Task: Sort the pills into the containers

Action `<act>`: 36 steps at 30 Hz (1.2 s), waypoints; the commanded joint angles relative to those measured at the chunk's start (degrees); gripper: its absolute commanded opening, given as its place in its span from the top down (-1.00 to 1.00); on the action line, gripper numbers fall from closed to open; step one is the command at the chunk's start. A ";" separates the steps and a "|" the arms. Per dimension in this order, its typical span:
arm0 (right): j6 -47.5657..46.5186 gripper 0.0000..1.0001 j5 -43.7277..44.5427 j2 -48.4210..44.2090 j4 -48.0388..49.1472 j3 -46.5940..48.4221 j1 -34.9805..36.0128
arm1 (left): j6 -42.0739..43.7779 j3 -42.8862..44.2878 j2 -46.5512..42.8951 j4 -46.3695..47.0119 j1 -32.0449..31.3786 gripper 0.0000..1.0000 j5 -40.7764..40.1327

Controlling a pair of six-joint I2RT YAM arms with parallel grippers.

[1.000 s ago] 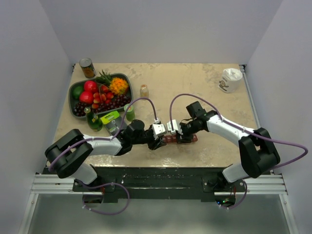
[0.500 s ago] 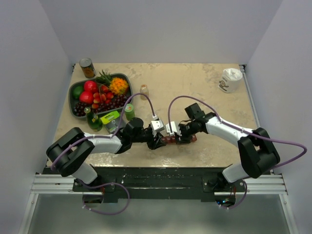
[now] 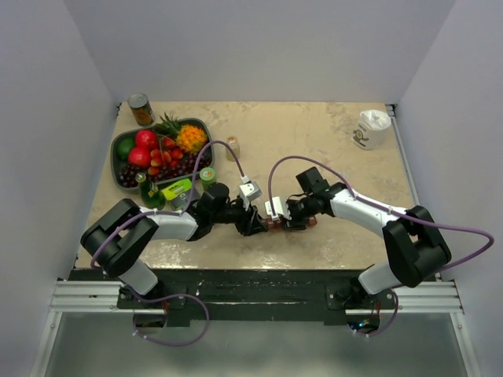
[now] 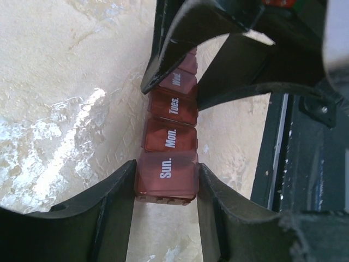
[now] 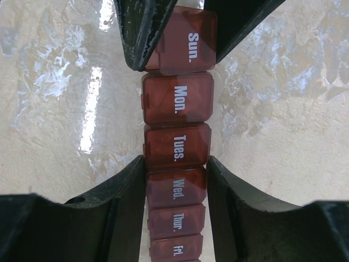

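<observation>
Bracing step, it seems: left gripper point(image 4: 166, 173) pinches strip point(image 4: 169, 139) at Sun., right gripper point(image 5: 175, 164) pinches at Wed.; lids point(image 5: 177, 103) all down, so next probably needs one popped open.

Dark red translucent containers point(image 5: 178, 106) with white weekday lettering, black left gripper point(image 4: 166, 169), black right gripper point(image 5: 175, 164), mottled beige-and-white table point(image 5: 283, 109), purple cables point(image 3: 277, 163)

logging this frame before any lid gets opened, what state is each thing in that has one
dark red translucent plastic pill organizer strip: lying flat, every visible lid shut
left gripper: shut on the strip's Sun. end
right gripper: shut on the strip at Wed.
small amber bottle with pale cap: upright, capped
</observation>
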 commanded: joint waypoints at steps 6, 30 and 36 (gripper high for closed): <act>-0.36 1.00 1.09 -0.62 1.50 0.04 -0.20 | -13.18 -1.60 -0.89 4.12 4.58 -0.12 1.13; -0.89 1.00 1.43 1.14 0.71 0.30 0.06 | -27.94 1.47 4.20 9.04 5.72 -0.20 -5.46; -0.71 1.00 1.79 1.40 0.97 0.30 0.24 | -30.67 5.16 7.63 0.61 5.64 -0.18 -8.61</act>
